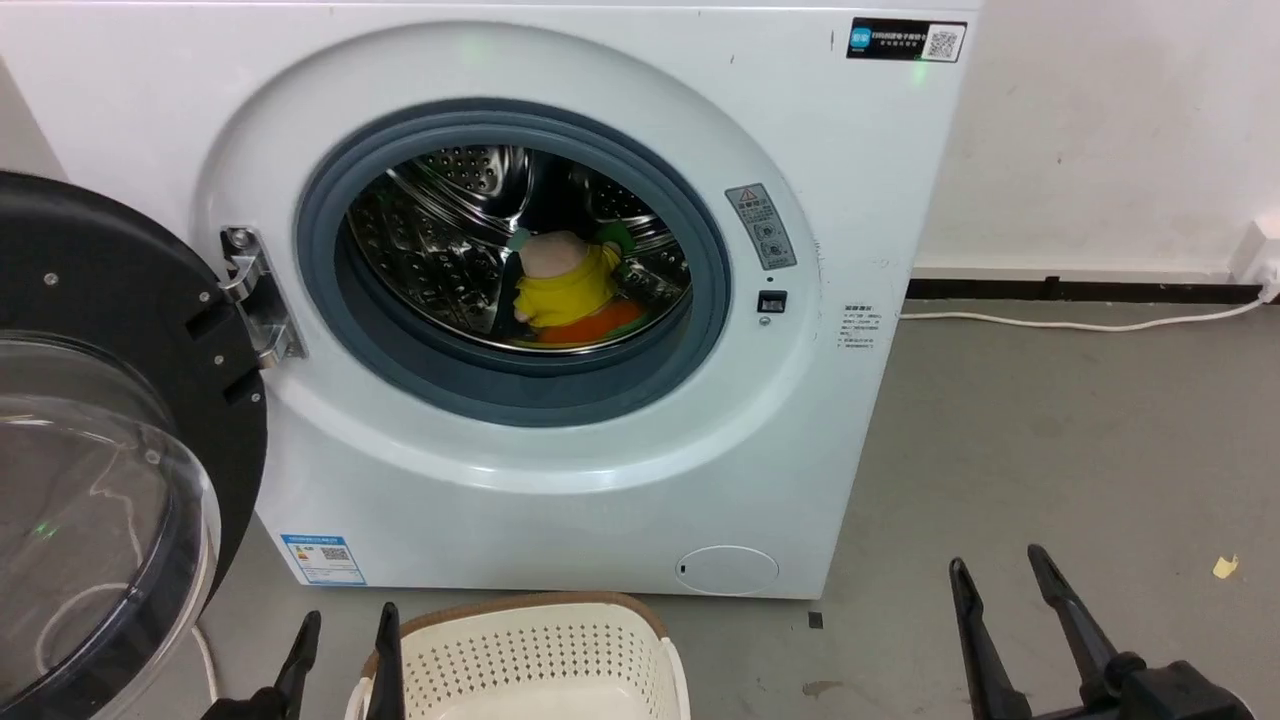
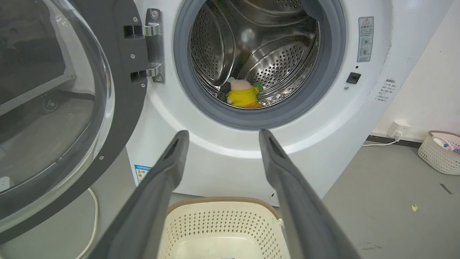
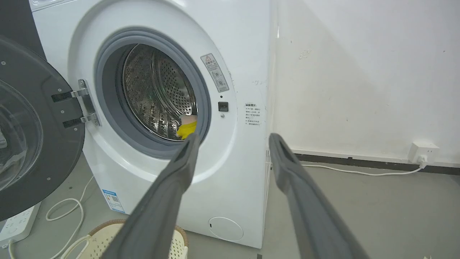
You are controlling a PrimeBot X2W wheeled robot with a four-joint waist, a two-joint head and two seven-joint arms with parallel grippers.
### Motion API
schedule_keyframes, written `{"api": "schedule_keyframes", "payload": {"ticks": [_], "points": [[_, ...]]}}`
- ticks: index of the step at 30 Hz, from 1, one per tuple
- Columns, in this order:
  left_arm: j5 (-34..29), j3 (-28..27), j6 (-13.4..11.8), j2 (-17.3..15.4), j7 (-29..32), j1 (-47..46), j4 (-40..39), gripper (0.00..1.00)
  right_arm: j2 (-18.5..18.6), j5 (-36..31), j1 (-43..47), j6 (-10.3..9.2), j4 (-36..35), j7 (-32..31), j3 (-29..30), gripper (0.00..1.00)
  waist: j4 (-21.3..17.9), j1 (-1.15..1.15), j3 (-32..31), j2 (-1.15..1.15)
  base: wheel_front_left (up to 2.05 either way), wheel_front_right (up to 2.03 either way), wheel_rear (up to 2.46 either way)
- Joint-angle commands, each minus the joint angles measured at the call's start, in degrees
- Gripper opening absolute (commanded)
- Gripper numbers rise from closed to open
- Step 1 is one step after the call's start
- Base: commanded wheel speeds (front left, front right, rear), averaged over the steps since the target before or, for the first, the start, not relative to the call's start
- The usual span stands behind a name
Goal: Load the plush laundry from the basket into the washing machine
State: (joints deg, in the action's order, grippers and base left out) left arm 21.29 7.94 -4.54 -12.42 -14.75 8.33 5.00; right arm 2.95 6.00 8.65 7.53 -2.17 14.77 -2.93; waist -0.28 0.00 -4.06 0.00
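**Plush laundry (image 1: 575,300) lies in the drum; both end effectors hang open**

Inside the washing machine (image 1: 620,470), the peach-headed toy in yellow (image 1: 565,285) sits on the orange toy (image 1: 592,325). They are at about six o'clock of the steel drum (image 1: 430,240), low on its curve, where soft things would settle by their own weight. The door (image 1: 110,300) stands swung wide at nine o'clock of the opening, clear of the grey gasket (image 1: 318,270), so nothing bars the mouth.

The basket (image 1: 540,640) stands on the floor (image 1: 1050,450) at six o'clock of the machine, just before its front, likely put there to keep the reach short. The part of its bottom seen from the left wrist carries no toy, though its near end is cut off.

The left end effector (image 1: 350,612) hovers beside the basket's nine o'clock side, fingers spread with nothing between them. The right end effector (image 1: 997,558) hangs at the basket's three o'clock, well apart from it over bare floor, likewise parted and holding nothing.

By this look the loading seems done, or nearly so; the door is not yet closed.
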Motion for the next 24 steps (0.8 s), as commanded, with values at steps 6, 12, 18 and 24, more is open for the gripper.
{"api": "schedule_keyframes", "payload": {"ticks": [6,12,18,24], "points": [[-0.92,-2.66,2.62,2.45,-0.25,1.23,0.18,1.0,-0.07,-0.07,1.58,-0.04,1.46,0.23,0.35,1.0,0.77,0.0,-0.18,0.0,0.0,0.0,0.0],[-1.64,-3.93,3.88,3.56,-0.25,1.1,0.95,1.0,-0.07,-0.09,1.64,-0.04,1.96,0.23,0.26,1.0,0.95,0.0,-0.18,0.0,0.0,0.0,0.0],[-2.33,-5.4,4.56,4.37,-0.25,0.96,1.75,1.0,-0.07,0.0,1.64,-0.04,2.12,0.23,0.2,1.0,1.22,0.0,-0.06,0.0,0.0,0.0,0.0],[-3.26,-6.17,5.24,4.93,-0.25,0.78,2.0,1.0,-0.07,0.06,1.55,-0.04,2.12,0.23,0.04,1.0,1.3,0.0,0.08,0.0,0.0,0.0,0.0]]}}
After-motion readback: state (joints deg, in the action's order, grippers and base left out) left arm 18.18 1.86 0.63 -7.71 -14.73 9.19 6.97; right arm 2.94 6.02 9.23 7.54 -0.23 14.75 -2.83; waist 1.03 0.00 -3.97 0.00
